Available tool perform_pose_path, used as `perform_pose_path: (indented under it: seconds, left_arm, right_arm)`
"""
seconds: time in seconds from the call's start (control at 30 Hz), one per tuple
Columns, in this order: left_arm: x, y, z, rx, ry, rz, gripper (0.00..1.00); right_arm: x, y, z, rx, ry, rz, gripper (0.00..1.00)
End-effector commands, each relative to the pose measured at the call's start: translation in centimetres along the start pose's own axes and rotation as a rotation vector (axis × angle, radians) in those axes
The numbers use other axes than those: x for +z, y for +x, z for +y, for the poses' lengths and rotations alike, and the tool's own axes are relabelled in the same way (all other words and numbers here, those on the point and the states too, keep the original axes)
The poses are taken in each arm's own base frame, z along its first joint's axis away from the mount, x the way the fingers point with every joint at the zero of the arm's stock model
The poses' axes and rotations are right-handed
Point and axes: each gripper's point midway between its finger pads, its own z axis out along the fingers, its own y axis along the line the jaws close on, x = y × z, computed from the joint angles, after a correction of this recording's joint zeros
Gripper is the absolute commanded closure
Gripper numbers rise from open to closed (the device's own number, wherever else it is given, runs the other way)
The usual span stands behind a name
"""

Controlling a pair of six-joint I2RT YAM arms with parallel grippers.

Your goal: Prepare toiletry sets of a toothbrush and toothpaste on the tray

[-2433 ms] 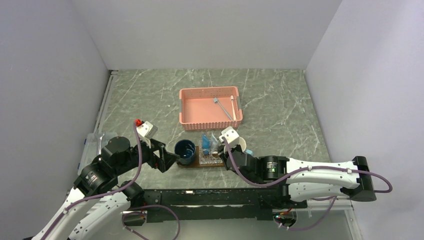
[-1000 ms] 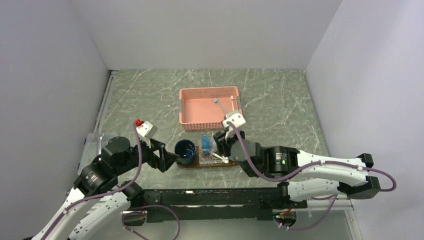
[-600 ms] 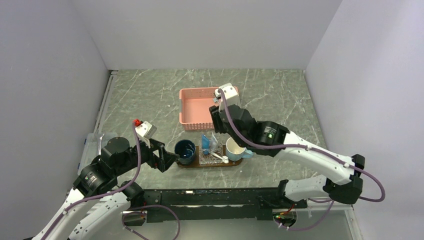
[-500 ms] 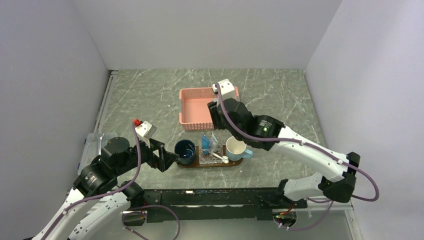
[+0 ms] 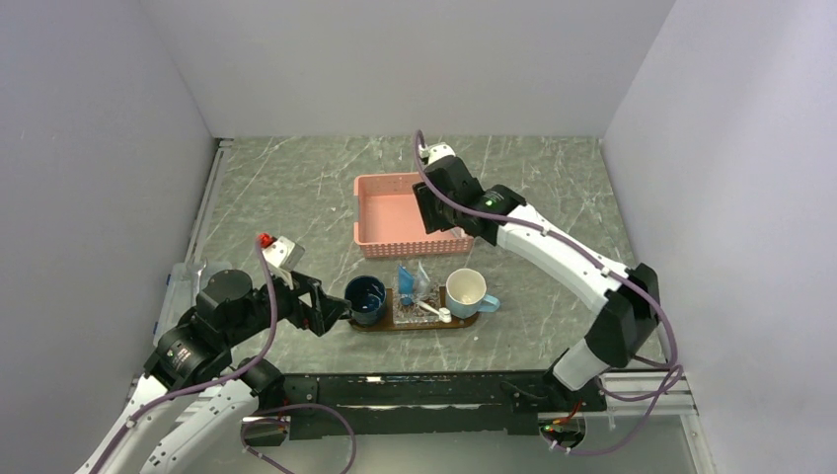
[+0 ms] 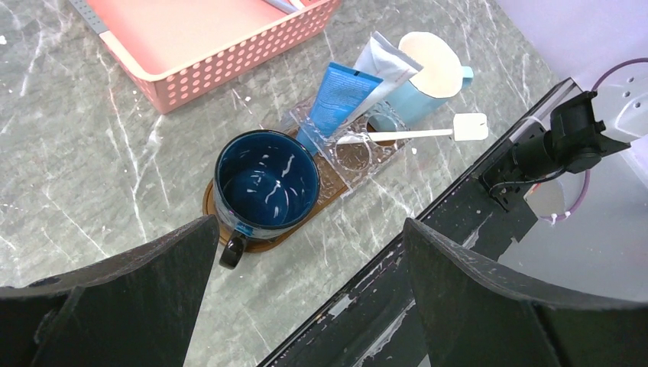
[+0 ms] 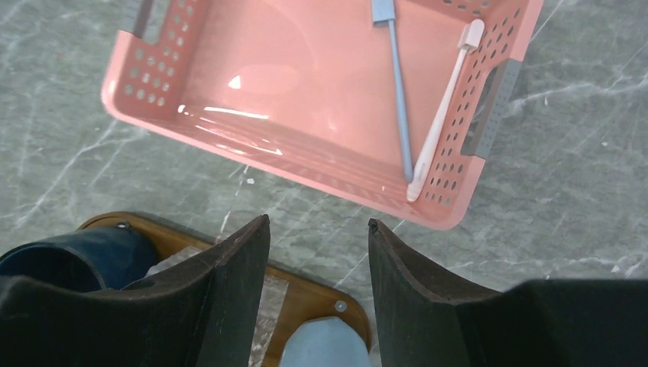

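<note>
Now reaching for toothbrush (image 7: 442,115)
Right gripper (image 7: 317,252) is hovering open, empty; ahead-right, toothbrush is hugging the basket (image 7: 252,92) wall, so angling in looks wise.

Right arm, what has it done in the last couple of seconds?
The right gripper rose from the tray and swung out over the pink basket, open, leaving a white toothbrush across the clear dish. The left gripper, dark mug, light mug and toothpaste tubes stayed put.

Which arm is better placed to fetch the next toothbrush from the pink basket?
Right. The right gripper, open, hovers at the near wall of the pink basket, two toothbrushes lying inside; the left gripper is beside the dark blue mug, farther away.
</note>
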Motion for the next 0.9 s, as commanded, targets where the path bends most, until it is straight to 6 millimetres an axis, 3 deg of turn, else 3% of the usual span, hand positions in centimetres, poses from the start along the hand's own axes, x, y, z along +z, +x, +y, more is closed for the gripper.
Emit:
perform_pose_path:
  seconds: [0.0, 0.53, 0.87]
  left_arm:
    - [0.1, -1.0, -0.2, 0.017, 0.019, -0.047, 0.04]
    - [0.6, -1.2, 1.1, -0.005, -0.027, -0.047, 0.03]
    - [1.4, -1.2, 1.8, -0.015, -0.05, -0.067, 0.04]
  right_arm:
    - [1.7, -1.3, -0.2, 0.013, -0.061, -0.001, 0.47]
    - [10.6, 1.9, -3.9, 0.023, -0.096, 0.181, 0.41]
    - [14.5, 3.1, -4.2, -0.03, -0.104, 0.243, 0.41]
